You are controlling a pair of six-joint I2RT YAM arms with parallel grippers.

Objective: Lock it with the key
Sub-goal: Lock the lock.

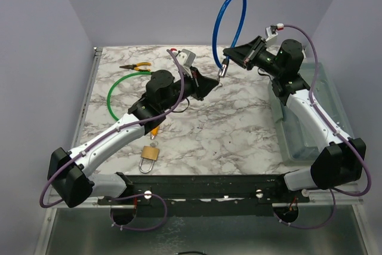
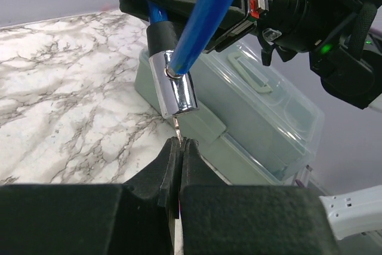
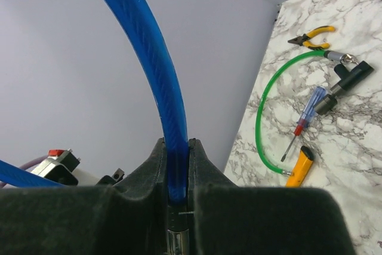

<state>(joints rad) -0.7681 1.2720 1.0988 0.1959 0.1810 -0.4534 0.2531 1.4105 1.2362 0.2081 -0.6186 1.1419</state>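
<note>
Marble table (image 1: 227, 129): L end effector (image 2: 179, 141) pinches key (image 2: 177, 125) under cable lock (image 2: 178, 91) R end effector (image 3: 177, 147) grips.

The left arm (image 1: 116, 132) rises from its base at the lower left of the top view and reaches diagonally toward the centre. Its wrist (image 1: 162, 86) is bent so that the left gripper (image 1: 210, 85) points right. In the left wrist view its fingers (image 2: 170, 162) are pressed flat together, pinching a thin key (image 2: 178, 128) at their tips. The right arm (image 1: 310, 114) climbs from the lower right along the right side. It folds at the top so the right gripper (image 1: 228, 53) points left, higher in the frame than the left one. The right gripper's jaws clamp a blue cable lock (image 3: 149, 58). The two gripper tips sit near each other, just apart.
</note>
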